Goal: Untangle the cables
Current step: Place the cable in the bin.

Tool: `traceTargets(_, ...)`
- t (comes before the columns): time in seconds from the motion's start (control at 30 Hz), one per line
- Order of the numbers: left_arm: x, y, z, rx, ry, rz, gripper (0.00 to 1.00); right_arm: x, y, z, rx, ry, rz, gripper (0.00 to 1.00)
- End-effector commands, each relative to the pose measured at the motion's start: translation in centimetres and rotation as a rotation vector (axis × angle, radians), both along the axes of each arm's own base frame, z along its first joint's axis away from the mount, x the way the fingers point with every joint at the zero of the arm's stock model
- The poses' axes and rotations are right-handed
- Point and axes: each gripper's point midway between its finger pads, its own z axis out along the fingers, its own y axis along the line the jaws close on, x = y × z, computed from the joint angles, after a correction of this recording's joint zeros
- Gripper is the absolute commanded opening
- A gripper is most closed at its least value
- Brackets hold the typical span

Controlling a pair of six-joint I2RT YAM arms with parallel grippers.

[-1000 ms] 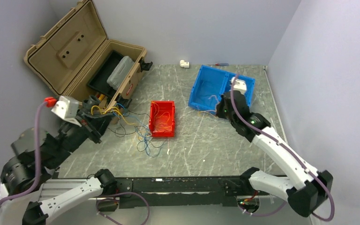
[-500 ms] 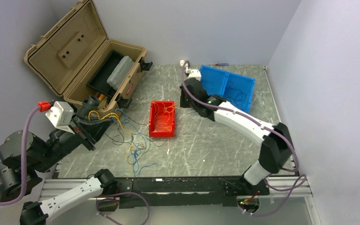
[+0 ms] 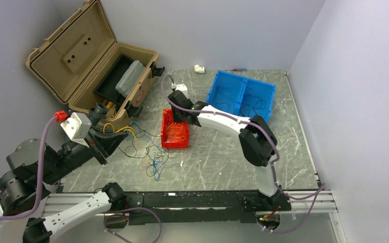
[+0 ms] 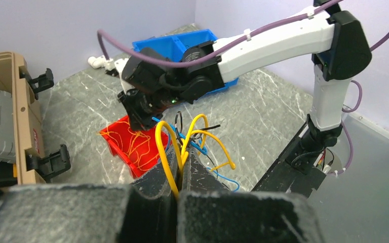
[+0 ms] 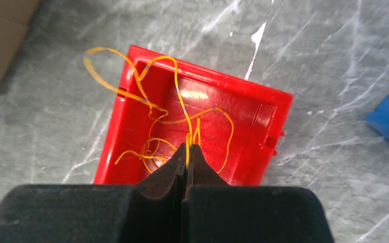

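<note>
I judge the job about half done: several yellow strands (image 3: 177, 132) lie sorted in the red bin (image 3: 175, 146); a few dark strands (image 3: 256, 101) sit in the right-hand compartment of the blue bin (image 3: 225, 96); what is left is the loose tangle of cables (image 3: 149, 152), blue, dark and yellow, spread on the table (image 3: 218, 152) between the red bin and my left arm, near the open tan case (image 3: 76, 55). My left end effector (image 4: 179, 169) is clamped tight on a looping yellow cable (image 4: 167, 147), lifted off the table; blue and black wires bunch just beyond its tips, though I cannot tell whether any of them is pinched as well. My right end effector (image 5: 188, 149) hangs over the red bin with its fingers pressed together on one thin yellow strand (image 5: 180, 109); that strand runs from the tips up across the bin floor and loops out over the far rim; it looks held rather than merely touched. To my eye the pile needs many more single strands drawn out and binned by colour; the snag risk is that one pull drags the whole knot along.
</note>
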Motion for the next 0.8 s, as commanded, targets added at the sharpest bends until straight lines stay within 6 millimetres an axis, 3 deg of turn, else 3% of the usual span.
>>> traceTargets(0.0,0.2,0.0,0.0,0.010,-0.029,0.001,0.00,0.0,0.3,-2.3,-0.046,0.055,-0.033,0.00)
traceTargets(0.27,1.6,-0.2,-1.3,0.053,-0.016,0.050,0.00,3.8,0.9,-5.0,-0.035,0.069,-0.071,0.00)
traceTargets(0.47,2.1,-0.5,-1.8,0.065,-0.012,0.057,0.00,8.0,0.7,-5.3,0.004,0.041,-0.092,0.00)
traceTargets(0.67,2.1,-1.0,-1.7,0.050,-0.005,0.042,0.00,11.6,1.4,-3.1,0.023,-0.022,-0.077,0.00)
traceTargets(0.77,1.9,-1.3,-1.3,0.037,0.002,0.026,0.00,12.1,1.4,-0.4,0.046,-0.057,-0.067,0.16)
